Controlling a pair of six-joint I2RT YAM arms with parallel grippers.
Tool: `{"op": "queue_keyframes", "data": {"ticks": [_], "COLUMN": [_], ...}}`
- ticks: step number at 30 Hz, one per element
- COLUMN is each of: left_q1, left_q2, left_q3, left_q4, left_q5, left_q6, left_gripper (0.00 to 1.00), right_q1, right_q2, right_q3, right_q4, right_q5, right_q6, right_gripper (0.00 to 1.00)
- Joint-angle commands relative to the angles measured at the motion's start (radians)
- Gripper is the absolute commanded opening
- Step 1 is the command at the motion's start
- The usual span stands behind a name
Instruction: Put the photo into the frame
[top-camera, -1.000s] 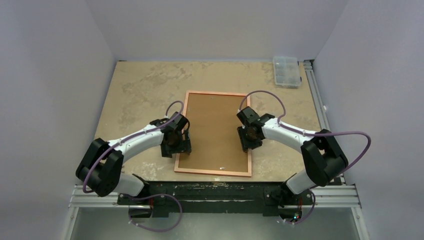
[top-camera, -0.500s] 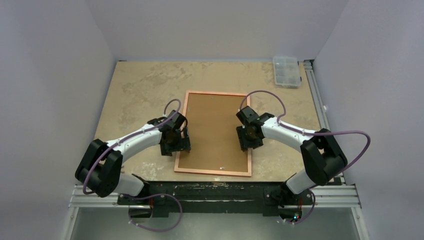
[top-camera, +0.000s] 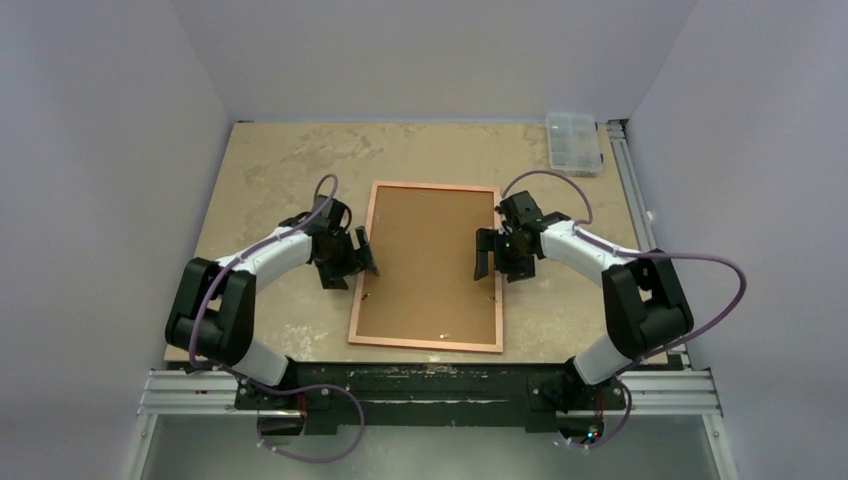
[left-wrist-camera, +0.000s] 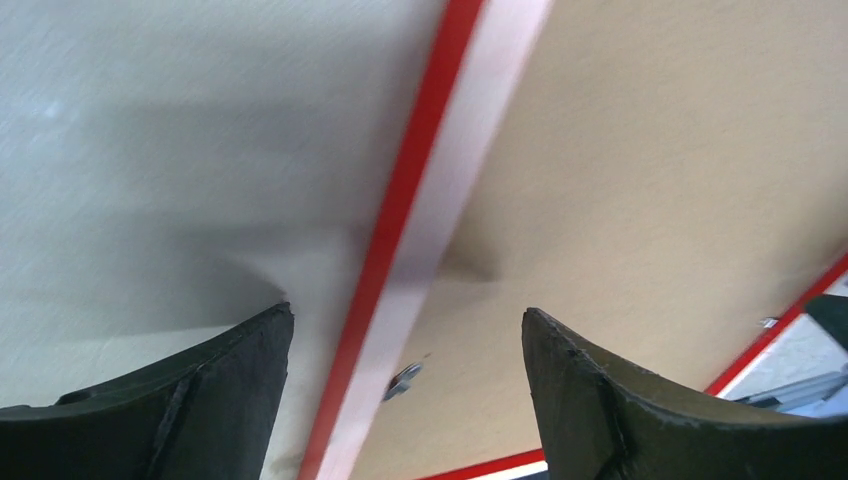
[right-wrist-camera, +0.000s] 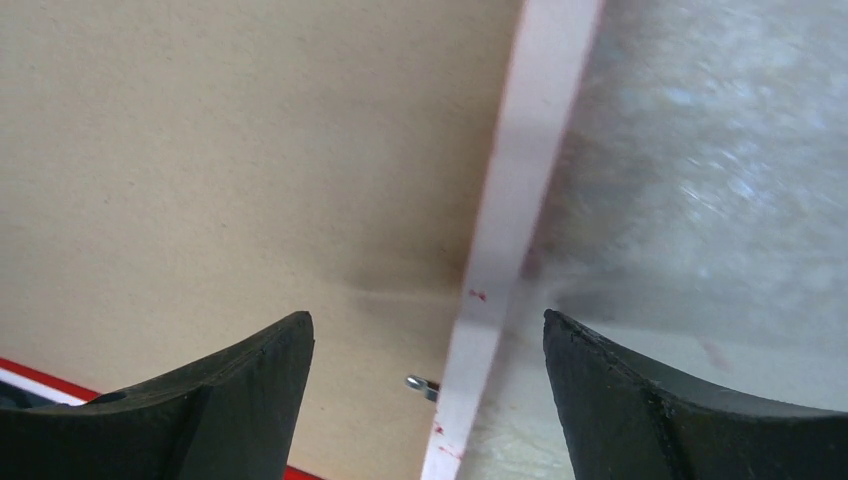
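The frame lies back-up on the table, a thin copper-red rim around a plain brown backing board. The photo is hidden. My left gripper hovers open over the frame's left edge. In the left wrist view the gripper straddles the red and white edge strip, with a small metal tab below. My right gripper hangs open over the right edge. In the right wrist view the gripper spans the pale edge strip and another tab. Neither gripper holds anything.
A clear plastic compartment box sits at the far right corner of the beige table. A metal rail runs along the right side. Grey walls close in the left, right and back.
The right gripper has opened wide and risen off the frame's right edge. The left gripper has moved farther along the frame's left edge, still open.
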Motion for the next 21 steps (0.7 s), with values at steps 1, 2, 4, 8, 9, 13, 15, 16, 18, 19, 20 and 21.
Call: {"op": "queue_keyframes", "data": {"ticks": [1, 2, 4, 8, 9, 13, 15, 16, 18, 19, 20, 21], "left_q1": [0.001, -0.002, -0.013, -0.078, -0.104, -0.218, -0.261, -0.273, -0.277, -0.277, -0.277, -0.276], "left_q2": [0.07, 0.068, 0.054, 0.016, 0.009, -0.012, -0.025, -0.037, -0.071, -0.089, -0.106, -0.116], "left_q3": [0.043, 0.036, 0.019, -0.034, -0.049, -0.112, -0.142, -0.155, -0.177, -0.175, -0.164, -0.149], "left_q4": [0.129, 0.144, 0.157, 0.185, 0.194, 0.252, 0.264, 0.263, 0.24, 0.21, 0.176, 0.14], "left_q5": [0.116, 0.13, 0.138, 0.142, 0.137, 0.12, 0.097, 0.084, 0.041, 0.012, -0.018, -0.042], "left_q6": [0.036, 0.032, 0.026, -0.004, -0.016, -0.108, -0.153, -0.17, -0.186, -0.183, -0.175, -0.162], "left_gripper": [0.82, 0.82, 0.82, 0.82, 0.82, 0.82, 0.82, 0.82, 0.82, 0.82, 0.83, 0.83], "right_q1": [0.0, -0.001, -0.002, -0.002, -0.001, -0.001, 0.0, 0.0, -0.001, -0.001, 0.0, 0.0], "right_q2": [0.052, 0.06, 0.06, 0.022, 0.011, -0.044, -0.078, -0.098, -0.137, -0.153, -0.166, -0.171], "right_q3": [0.08, 0.089, 0.087, 0.038, 0.02, -0.05, -0.069, -0.071, -0.065, -0.06, -0.045, -0.031], "right_q4": [0.064, 0.063, 0.062, 0.053, 0.052, 0.034, 0.009, -0.008, -0.037, -0.045, -0.056, -0.074], "right_q5": [-0.108, -0.116, -0.133, -0.138, -0.139, -0.135, -0.09, -0.05, 0.009, 0.016, 0.029, 0.058], "right_q6": [0.005, 0.007, 0.008, 0.01, 0.009, 0.007, 0.001, -0.006, -0.018, -0.023, -0.026, -0.034], "right_gripper": [0.83, 0.83, 0.83, 0.82, 0.82, 0.82, 0.82, 0.83, 0.84, 0.84, 0.85, 0.85]}}
